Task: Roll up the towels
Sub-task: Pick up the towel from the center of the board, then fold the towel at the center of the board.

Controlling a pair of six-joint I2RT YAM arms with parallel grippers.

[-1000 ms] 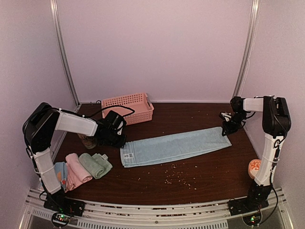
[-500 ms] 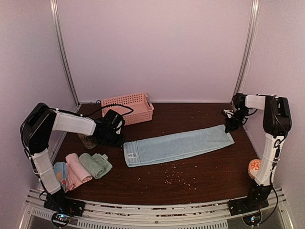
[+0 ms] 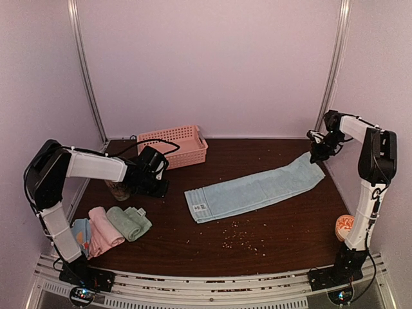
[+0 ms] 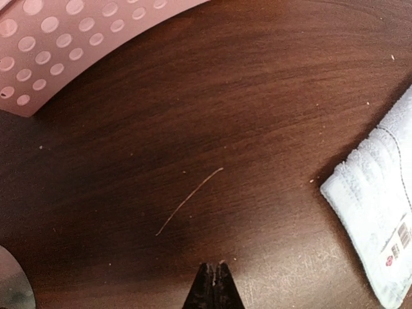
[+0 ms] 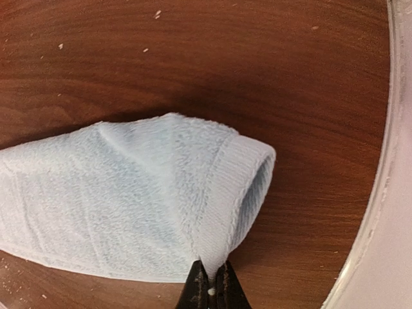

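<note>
Far left, near edge of the bench [image 3: 277,241]: three small towels lie bunched side by side, a blue one with orange dots [image 3: 81,233], a pink one [image 3: 104,225] and a green one [image 3: 129,223]. My left tool [image 4: 214,275] hangs low over bare wood, jaws closed on nothing, with the pink basket [image 3: 174,145] just behind it. The light blue towel [image 3: 254,191] lies spread out to its right, well apart from the bunched three. Its long axis runs from the near-left end up to the far-right corner. The near-left end carries a small sewn label [image 4: 398,239], printed with marks too small to read; no other writing shows. My left tool is the nearer one to that labelled end, which lies to its right, close but not touching. My right tool [image 5: 210,284] is clamped on the far-right end, pinching the hem so the cloth there rises off the bench. I judge a roll would run along this axis.
</note>
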